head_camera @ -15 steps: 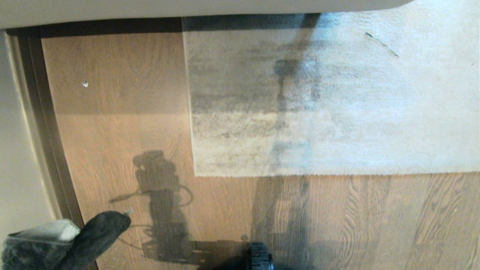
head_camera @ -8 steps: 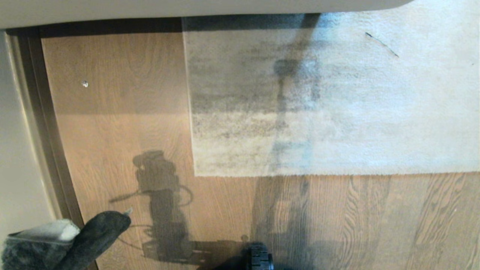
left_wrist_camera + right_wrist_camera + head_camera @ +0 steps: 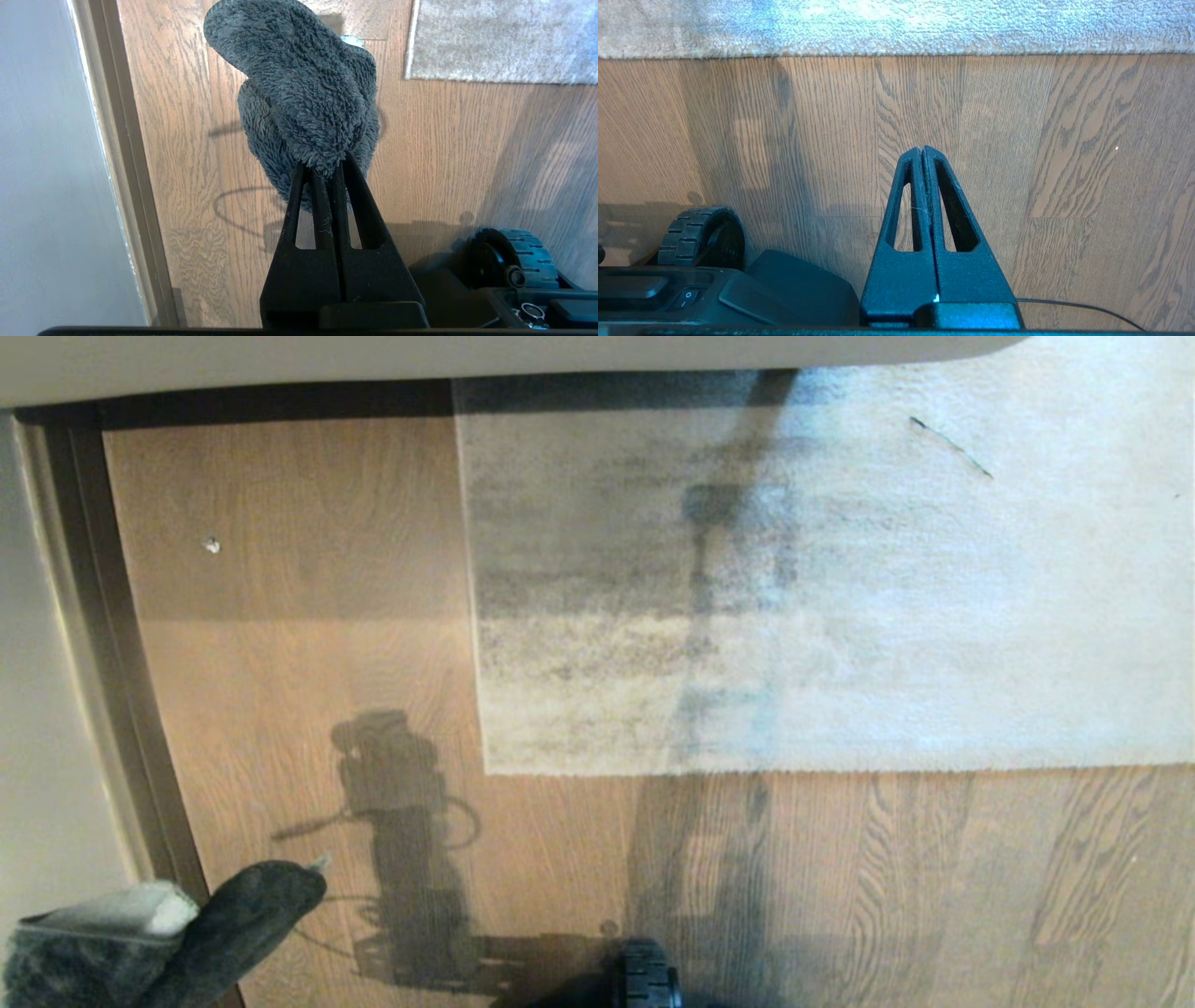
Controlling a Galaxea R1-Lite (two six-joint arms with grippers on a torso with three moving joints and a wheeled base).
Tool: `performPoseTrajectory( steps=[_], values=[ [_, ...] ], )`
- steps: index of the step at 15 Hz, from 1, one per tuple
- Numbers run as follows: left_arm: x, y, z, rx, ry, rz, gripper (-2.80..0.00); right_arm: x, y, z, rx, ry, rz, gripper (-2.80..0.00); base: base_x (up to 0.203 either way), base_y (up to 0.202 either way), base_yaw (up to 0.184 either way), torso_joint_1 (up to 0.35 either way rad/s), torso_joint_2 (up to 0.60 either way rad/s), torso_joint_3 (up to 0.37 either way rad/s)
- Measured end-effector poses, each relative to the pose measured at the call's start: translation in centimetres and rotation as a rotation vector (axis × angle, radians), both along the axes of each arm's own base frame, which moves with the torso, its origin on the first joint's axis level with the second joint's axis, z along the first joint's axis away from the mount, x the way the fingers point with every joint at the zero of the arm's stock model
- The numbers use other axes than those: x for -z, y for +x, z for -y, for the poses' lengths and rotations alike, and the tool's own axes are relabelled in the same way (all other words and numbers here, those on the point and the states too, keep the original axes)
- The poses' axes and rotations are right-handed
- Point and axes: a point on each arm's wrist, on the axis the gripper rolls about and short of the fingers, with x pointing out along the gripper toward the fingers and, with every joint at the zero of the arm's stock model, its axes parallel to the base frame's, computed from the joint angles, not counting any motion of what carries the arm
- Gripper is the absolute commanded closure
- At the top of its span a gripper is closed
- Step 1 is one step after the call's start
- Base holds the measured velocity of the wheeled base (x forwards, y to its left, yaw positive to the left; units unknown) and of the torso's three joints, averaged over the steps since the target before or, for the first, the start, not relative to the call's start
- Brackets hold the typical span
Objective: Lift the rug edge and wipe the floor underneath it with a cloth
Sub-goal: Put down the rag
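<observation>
A grey-beige rug (image 3: pixel 794 597) lies flat on the light brown plank floor (image 3: pixel 299 691), its square corner (image 3: pixel 487 770) and near rug edge (image 3: pixel 794 771) facing me. My left gripper (image 3: pixel 323 164) is shut on the dark grey fluffy cloth (image 3: pixel 308 93), held above the floor by the wall at the lower left; the cloth (image 3: pixel 159 933) shows there in the head view too. My right gripper (image 3: pixel 922 149) is shut and empty, hanging over bare floor (image 3: pixel 1064 163) a little short of the rug edge (image 3: pixel 896 49).
A pale wall with a brown skirting board (image 3: pixel 103 663) runs down the left side. A pale furniture edge (image 3: pixel 467 359) overhangs the far side. My base's black wheel (image 3: pixel 646 975) sits at the near edge. A thin cable (image 3: pixel 1087 308) lies on the floor.
</observation>
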Motion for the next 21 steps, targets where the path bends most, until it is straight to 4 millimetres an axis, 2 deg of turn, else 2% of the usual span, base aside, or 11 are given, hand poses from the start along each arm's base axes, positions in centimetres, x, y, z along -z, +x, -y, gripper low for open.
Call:
performPoseTrajectory(
  steps=[5, 10, 16, 21],
  values=[
    [-2.3, 0.2, 0.0, -0.004, -0.013, -0.002, 0.00, 0.0, 0.0, 0.0, 0.000, 0.000, 0.000, 0.00, 0.000, 0.000, 0.000, 0.000, 0.00, 0.000],
    [-4.7, 2.3, 0.0, -0.025, -0.012, -0.033, 0.00, 0.0, 0.0, 0.0, 0.000, 0.000, 0.000, 0.00, 0.000, 0.000, 0.000, 0.000, 0.00, 0.000],
    [-6.8, 7.7, -0.4, -0.137, -0.012, -0.105, 0.00, 0.0, 0.0, 0.0, 0.000, 0.000, 0.000, 0.00, 0.000, 0.000, 0.000, 0.000, 0.00, 0.000],
    [-7.0, 13.0, -1.5, -0.236, -0.025, -0.157, 0.00, 0.0, 0.0, 0.0, 0.000, 0.000, 0.000, 0.00, 0.000, 0.000, 0.000, 0.000, 0.00, 0.000]
  ],
)
